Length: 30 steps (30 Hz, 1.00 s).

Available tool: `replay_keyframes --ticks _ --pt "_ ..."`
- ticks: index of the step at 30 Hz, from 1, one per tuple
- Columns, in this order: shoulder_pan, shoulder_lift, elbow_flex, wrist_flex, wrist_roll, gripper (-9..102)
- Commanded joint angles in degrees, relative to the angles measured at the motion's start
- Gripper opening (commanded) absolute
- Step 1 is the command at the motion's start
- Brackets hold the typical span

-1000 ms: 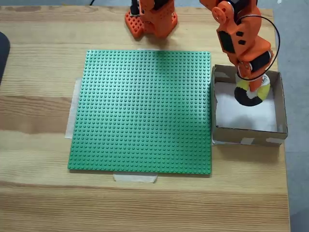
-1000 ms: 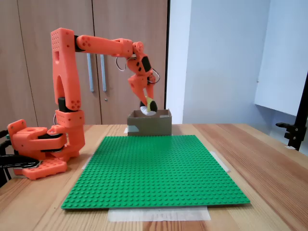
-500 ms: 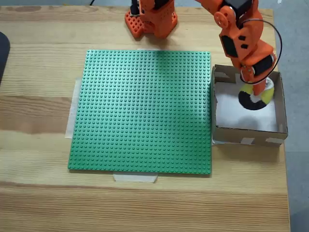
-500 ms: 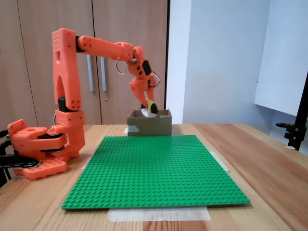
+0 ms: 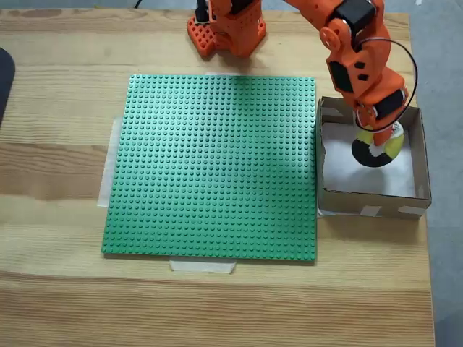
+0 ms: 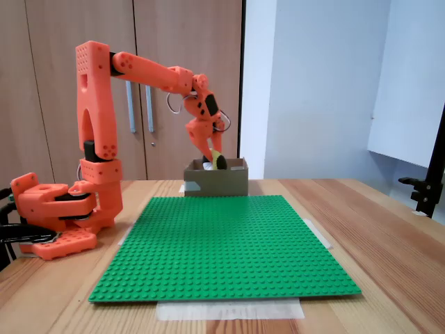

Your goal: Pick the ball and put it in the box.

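The fingers (image 5: 376,139) pinch the ball (image 5: 376,147) over the box's white floor, about level with the rim, placed for a short drop.

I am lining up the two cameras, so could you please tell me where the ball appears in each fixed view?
In a fixed view from above: the ball is at right, over the box's white floor, under the gripper.
In a fixed view from the table's front: the ball is at centre, just above the box's rim.
Shared landmark: the green studded plate, beside the box.
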Motion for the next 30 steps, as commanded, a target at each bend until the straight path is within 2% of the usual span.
replay_keyframes --ticks 1,22,30 --pt "0.0 0.7 -0.2 -1.0 0.4 3" --pt "0.3 5.7 3.1 -1.9 0.4 18" --pt "0.5 12.1 5.7 -1.9 -0.1 18"
